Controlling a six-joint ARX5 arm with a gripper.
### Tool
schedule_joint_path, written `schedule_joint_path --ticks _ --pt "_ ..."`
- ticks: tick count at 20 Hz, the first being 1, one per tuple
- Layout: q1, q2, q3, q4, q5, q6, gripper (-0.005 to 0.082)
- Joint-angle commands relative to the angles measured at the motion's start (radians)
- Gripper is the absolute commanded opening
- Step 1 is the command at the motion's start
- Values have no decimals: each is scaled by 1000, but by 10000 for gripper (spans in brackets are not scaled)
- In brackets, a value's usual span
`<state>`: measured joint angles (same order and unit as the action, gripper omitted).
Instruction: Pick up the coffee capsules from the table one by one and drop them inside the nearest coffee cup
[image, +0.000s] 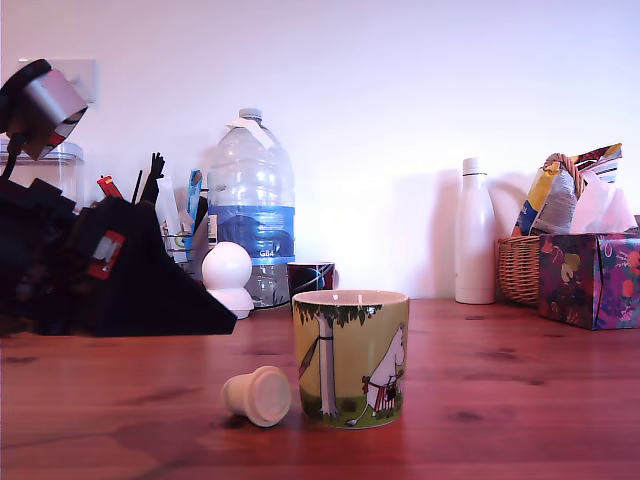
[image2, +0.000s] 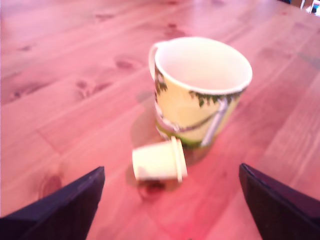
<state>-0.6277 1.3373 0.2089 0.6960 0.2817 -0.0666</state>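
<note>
While the reddish-brown wooden table (image: 520, 390) spreads out with polished grain and dark knots, the biggest thing standing on it is a clear plastic water bottle (image: 251, 205) with a blue label, back by the wall. Beside it, at the exterior view's left, sits the black bulk of the arm (image: 90, 270). At the exterior view's right are a slim white bottle (image: 475, 232), a woven basket (image: 520, 268) stuffed with packets, and a floral tissue box (image: 592, 278). In front stands the yellow-green coffee cup (image: 351, 357), cylindrical with a pale rim and a cartoon white creature beside a tree; the wrist view shows its inside white and bare (as far as the blur allows). A small dark glossy cup (image: 311, 276) and a white round-topped ornament (image: 228, 277) stand behind it. The cream-white coffee capsule (image2: 160, 160), tapered with a wider rim, lies on its side just beside the mug's base. The gripper (image2: 172, 200) hangs above with its dark fingers (image2: 65, 210) spread wide, nothing between them.
</note>
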Motion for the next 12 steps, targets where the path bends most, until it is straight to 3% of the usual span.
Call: schedule_joint_path --ticks 1,12 --pt "-4 37 -12 38 1 -19 781" --pt "-12 255 108 33 -3 -61 781"
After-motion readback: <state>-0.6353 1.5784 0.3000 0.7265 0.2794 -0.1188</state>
